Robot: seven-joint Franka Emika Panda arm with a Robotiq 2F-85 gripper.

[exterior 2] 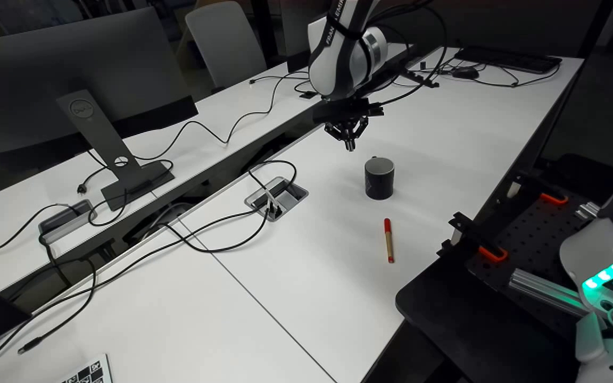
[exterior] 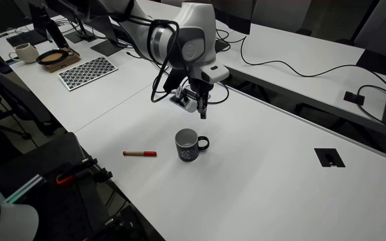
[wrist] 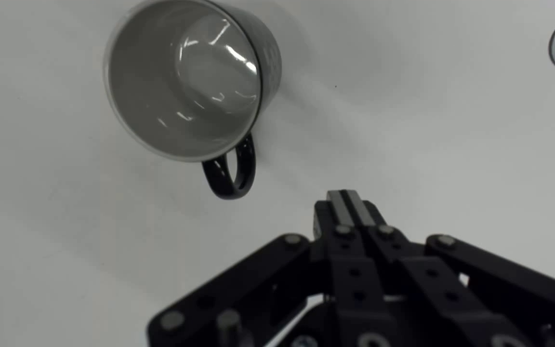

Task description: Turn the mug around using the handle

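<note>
Here, the monitor stand reads "DELL"; the patterned mug stands upright.

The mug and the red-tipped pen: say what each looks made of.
Mug: probably glazed ceramic, glossy; its grey inside and dark handle show sharp highlights. Pen: the solid red ends suggest plastic; the tan barrel could be wood or plastic, finish too small to judge.

In an exterior view, the mug is dark grey outside, pale-dotted at six o'clock, and lighter grey inside; its handle, at three o'clock, is black. The pen, at the mug's nine o'clock, is tan with red ends. The table is white.
</note>
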